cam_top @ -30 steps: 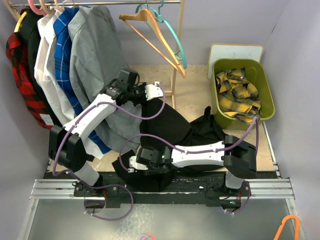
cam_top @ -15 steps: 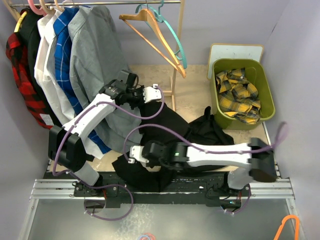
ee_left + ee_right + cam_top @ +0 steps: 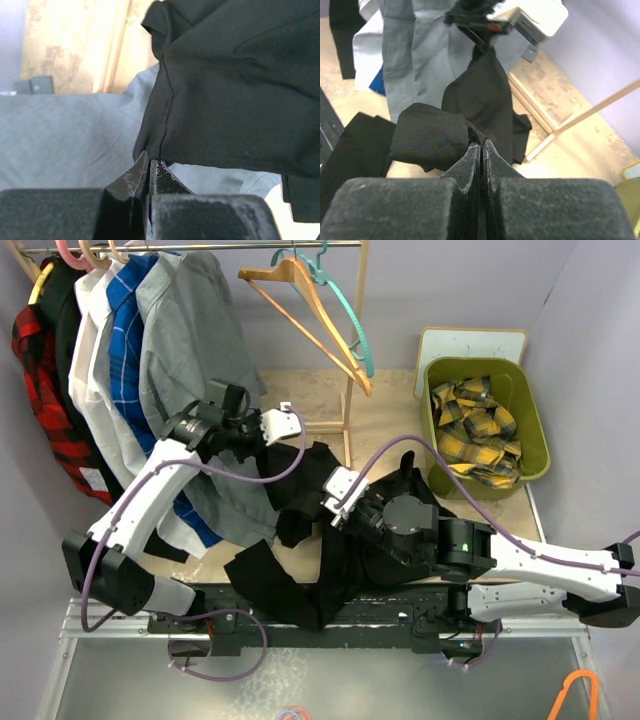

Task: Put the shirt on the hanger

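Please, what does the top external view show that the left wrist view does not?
Only the top external view shows the thin teal plastic hanger and the green plastic bin holding a yellow-and-black plaid garment. Only the left wrist view shows up close the left end effector shut on an edge of the black soft-fabric shirt by a seam. Both show that black shirt and the grey shirt beside it.

you're looking at a plain black shirt (image 3: 285, 590), no pattern. hanger (image 3: 350, 315) teal, other hanger (image 3: 330, 330) light wood. on the rail: grey shirt (image 3: 195, 330), blue check (image 3: 130, 320), white (image 3: 95, 350), red-black plaid (image 3: 40, 370). bin (image 3: 535, 445) olive green, yellow-black plaid garment (image 3: 480, 430) inside. cables (image 3: 412, 439) purple. orange loop (image 3: 575, 690) bottom right, possibly plastic, cropped.
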